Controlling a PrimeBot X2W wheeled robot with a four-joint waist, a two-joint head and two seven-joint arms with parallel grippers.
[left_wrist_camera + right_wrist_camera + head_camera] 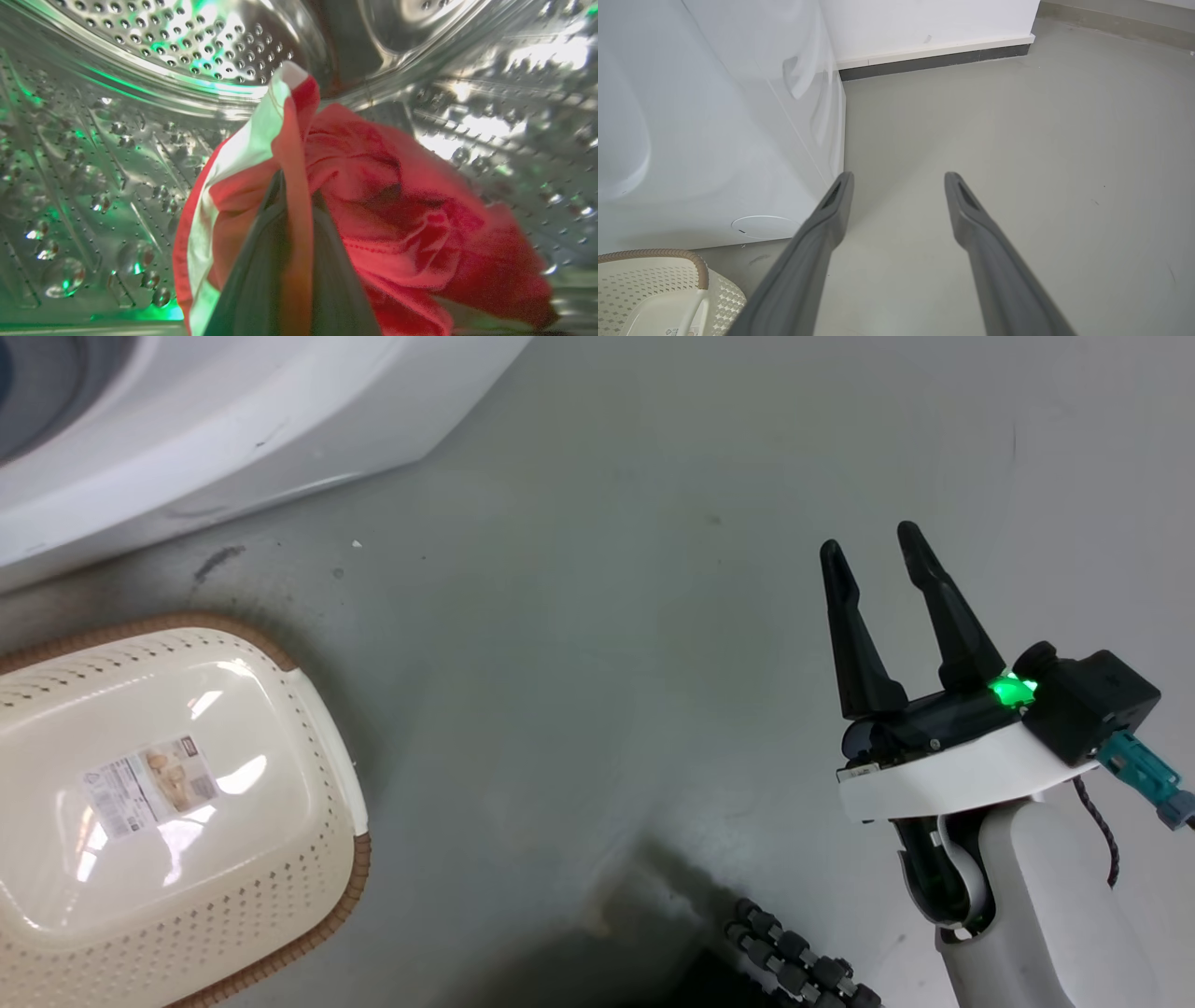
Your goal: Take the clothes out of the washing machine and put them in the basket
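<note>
Clothes (402, 200), red with white trim, are clenched between the left gripper's (299, 189) fingers (254, 284), tips hidden by fabric, at the left wrist view's bottom centre, inside the drum of the washing machine (196, 42). In the head view the right gripper (870, 546) is spread, empty, at right; the basket (322, 803) is cut off at lower left.

The left gripper (296, 196) has its 2 dark fingers (252, 284) closed on the clothes (397, 196). A red strip between them covers their tips, and the fabric nearest them is blurred and cut off by the bottom edge. Left of the right gripper (870, 539), the basket (327, 859) runs off the left and bottom edges, and its label (149, 784) is too small to read. Beyond the basket, the washing machine (233, 420) is cut off at the top corner. Below that gripper, a ribbed black cable (794, 957) leaves the bottom edge.
</note>
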